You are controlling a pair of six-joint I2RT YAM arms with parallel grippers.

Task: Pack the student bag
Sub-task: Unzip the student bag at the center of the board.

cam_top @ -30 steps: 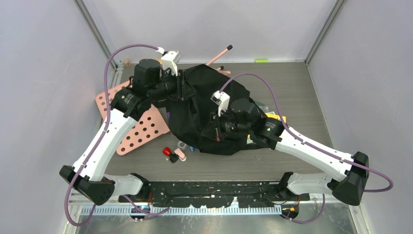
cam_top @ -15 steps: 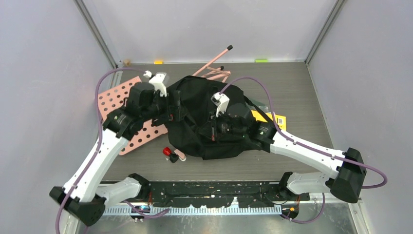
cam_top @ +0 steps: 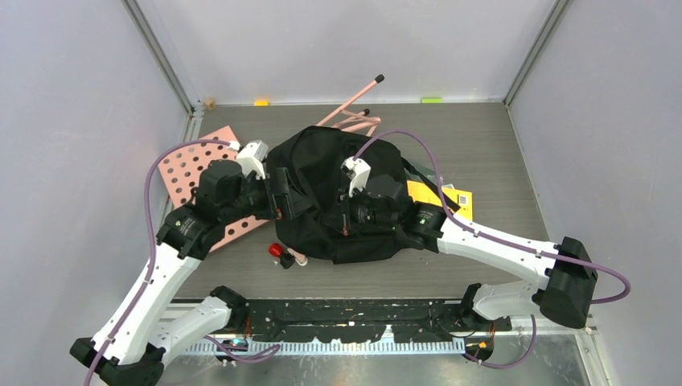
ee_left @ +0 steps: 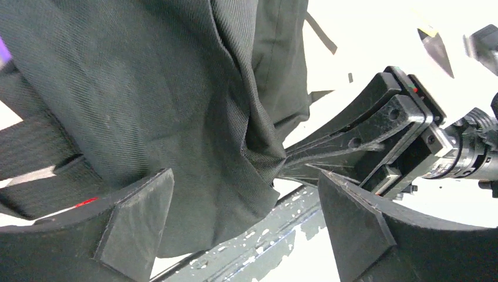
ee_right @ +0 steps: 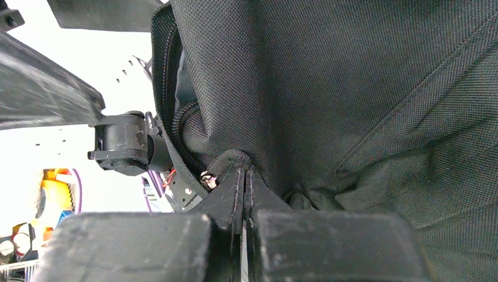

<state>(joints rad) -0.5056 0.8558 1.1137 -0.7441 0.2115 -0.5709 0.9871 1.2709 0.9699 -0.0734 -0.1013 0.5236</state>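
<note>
- Left claw [cam_top: 285, 193]: earlier we logged it clamped on the raised left edge of the student bag [cam_top: 322, 233]. It now stands fully spread. In the left wrist view the black fabric [ee_left: 147, 106] hangs between the two fingers with nothing pinching it.
- Left arm: drawn back toward the near edge since then, with the claw at the bag's left flank.
- Right claw [cam_top: 347, 217]: unchanged, fingers pressed together on a fold of the bag beside the zip track [ee_right: 241, 176]. The left wrist view shows the same pinch from the side [ee_left: 305, 158].
- Student bag: no longer stretched up toward the rear left. It has slumped into a heap at the middle of the worktop [cam_top: 499, 137], with its near edge further forward than before.
- Pink perforated board [cam_top: 189, 165]: still partly hidden by the left arm.
- Yellow packet [cam_top: 422, 193]: lies at the bag's right side, partly under the right arm.
- Red-capped item [cam_top: 276, 250]: sits just outside the bag's near-left edge. Some small pieces seen beside it earlier are now hidden by the bag.
- Pink rods [cam_top: 354, 104]: at the rear, behind the bag.
- Assessment: only one claw holds the bag, so we judge the mouth is no longer kept open. The freed left claw looks available to re-grip the fabric or fetch a loose item. Packing appears unfinished, since items remain outside.
</note>
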